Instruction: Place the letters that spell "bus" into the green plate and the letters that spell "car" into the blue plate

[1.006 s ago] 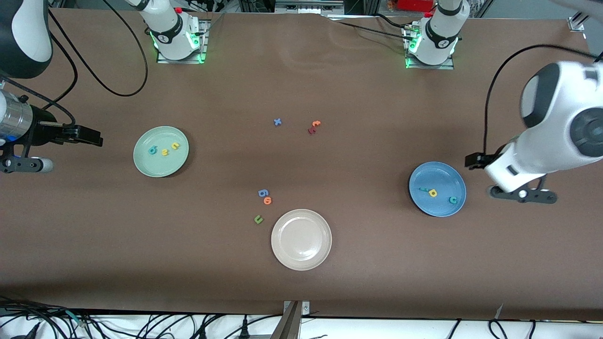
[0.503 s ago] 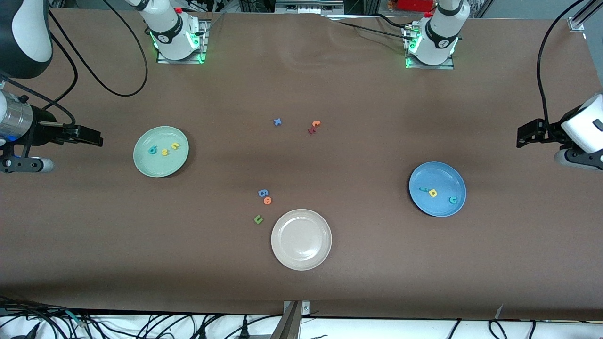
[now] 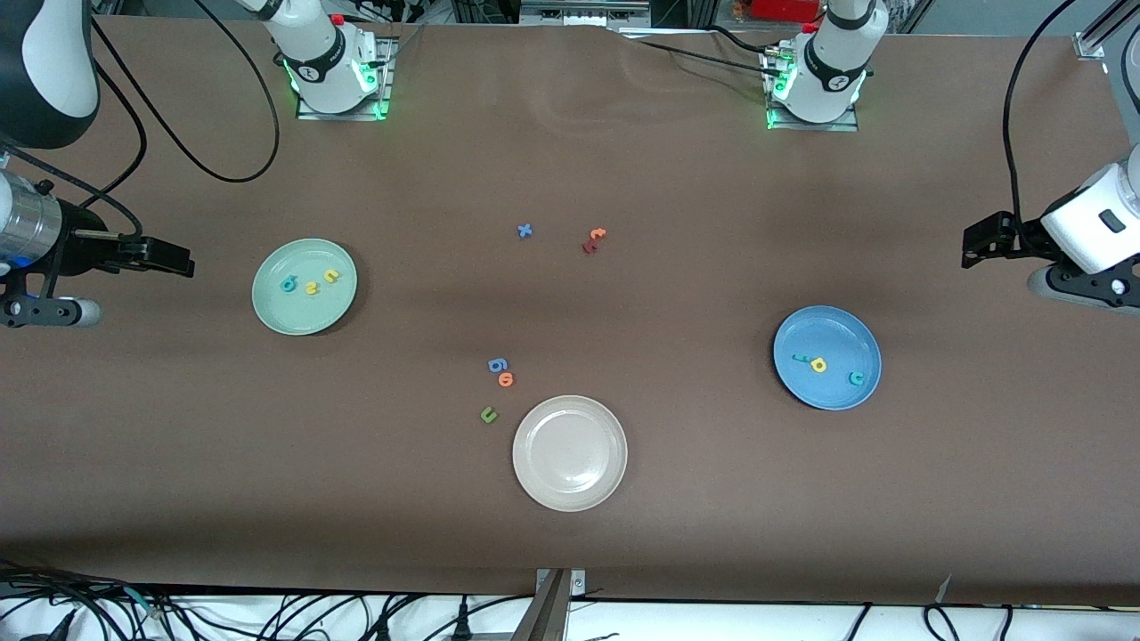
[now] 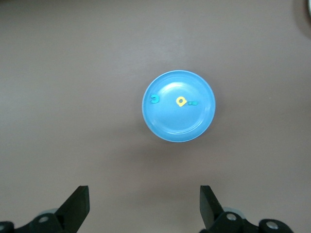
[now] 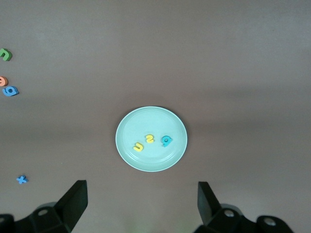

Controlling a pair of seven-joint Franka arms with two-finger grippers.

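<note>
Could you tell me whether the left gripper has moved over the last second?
Yes. The left gripper, open, has pulled away from the blue plate toward the left arm's end of the table, and now hangs farther from it.

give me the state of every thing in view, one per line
green plate: holds teal b, yellow s, yellow u
blue plate: holds teal r, yellow a, teal c
white plate: nothing in it
loose letters: flat on the table
left gripper: open, holding nothing
right gripper: open, holding nothing
</note>
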